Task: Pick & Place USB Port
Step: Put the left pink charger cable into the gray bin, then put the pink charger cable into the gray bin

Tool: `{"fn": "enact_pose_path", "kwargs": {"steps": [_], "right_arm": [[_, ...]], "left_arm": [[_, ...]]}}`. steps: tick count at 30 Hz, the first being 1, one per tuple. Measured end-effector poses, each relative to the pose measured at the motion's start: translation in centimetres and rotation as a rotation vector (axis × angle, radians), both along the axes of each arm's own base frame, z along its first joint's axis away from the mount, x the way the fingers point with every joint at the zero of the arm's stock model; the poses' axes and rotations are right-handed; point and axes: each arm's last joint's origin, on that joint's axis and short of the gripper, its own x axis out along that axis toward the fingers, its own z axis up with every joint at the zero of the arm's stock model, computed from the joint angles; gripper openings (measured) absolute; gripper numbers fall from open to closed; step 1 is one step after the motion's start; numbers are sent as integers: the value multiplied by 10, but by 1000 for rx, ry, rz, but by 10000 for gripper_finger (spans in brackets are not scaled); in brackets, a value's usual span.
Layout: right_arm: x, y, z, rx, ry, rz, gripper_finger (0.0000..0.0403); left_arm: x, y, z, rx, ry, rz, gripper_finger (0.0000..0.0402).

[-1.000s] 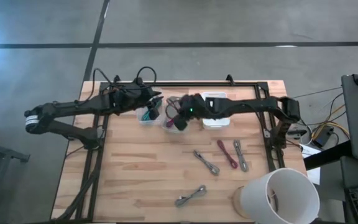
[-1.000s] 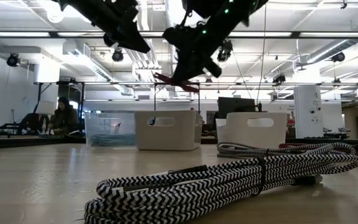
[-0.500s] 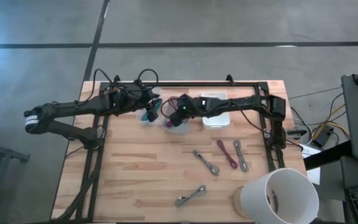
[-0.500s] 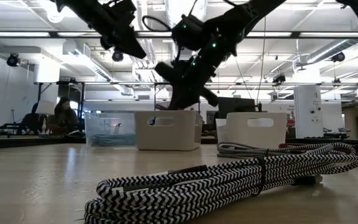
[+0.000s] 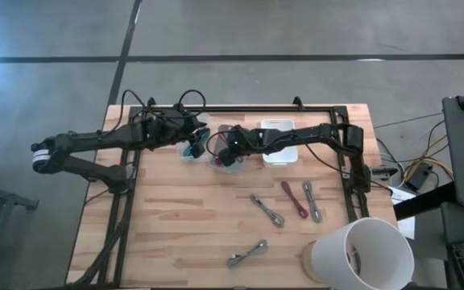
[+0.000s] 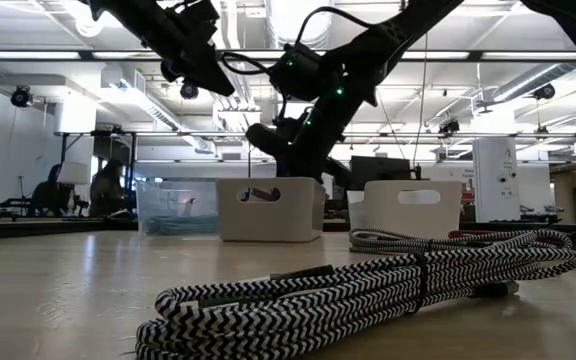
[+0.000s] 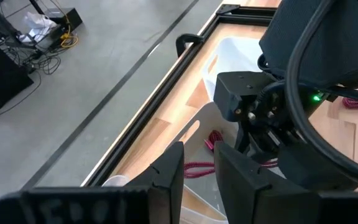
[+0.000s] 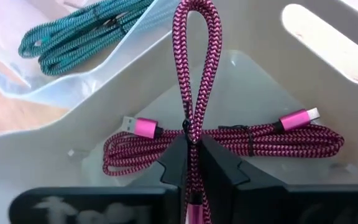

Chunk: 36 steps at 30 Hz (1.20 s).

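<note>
My right gripper [image 8: 194, 163] is shut on a magenta braided USB cable [image 8: 196, 68]. It hangs over the middle clear bin [image 5: 218, 166], seen in the low view as the white bin [image 6: 268, 212] under my right gripper [image 6: 268, 140]. A second magenta cable [image 8: 253, 140] lies coiled on that bin's floor. My left gripper [image 7: 199, 169] is narrowly open and holds nothing. In the high view my left gripper [image 5: 202, 135] hovers above the neighbouring bin with the teal cable [image 8: 73, 31]. My right gripper pinches the folded magenta cable between its two fingers just behind its looped end [image 8: 195, 134]. The doubled strands run along the fingers, and the loop sticks out past the fingertips. The cable is lifted clear above the bin floor. The gripper hides the rest of it.
A third white bin [image 5: 283, 155] stands right of the middle one. On the near half of the table lie loose cables: a striped one [image 5: 268, 211], a magenta one [image 5: 294, 200], a grey one [image 5: 312, 201] and another [image 5: 248, 254]. A white cup [image 5: 362, 254] stands at the near right corner.
My right gripper, still shut on the magenta cable, has come down and slightly toward the table's left, from high above the bins to just over the middle bin. The cable went down with it.
</note>
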Motion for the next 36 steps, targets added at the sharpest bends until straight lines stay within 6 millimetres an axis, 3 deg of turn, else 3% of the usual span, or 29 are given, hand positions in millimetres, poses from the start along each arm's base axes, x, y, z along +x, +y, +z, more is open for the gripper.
{"fn": "enact_pose_path", "kwargs": {"steps": [13, 18, 27, 36], "right_arm": [[-4, 1, 15, -42, -10, 58, 103], [-8, 7, 37, -42, -47, 163, 111], [-38, 51, 78, 7, 70, 275, 105], [-80, 100, 92, 126, 248, 259, 108]], "left_arm": [[0, 0, 0, 0, 0, 0, 92], [0, 0, 0, -1, 2, 0, 92], [-1, 0, -3, -8, 28, 0, 92], [-2, -1, -18, -18, 58, 1, 92]]}}
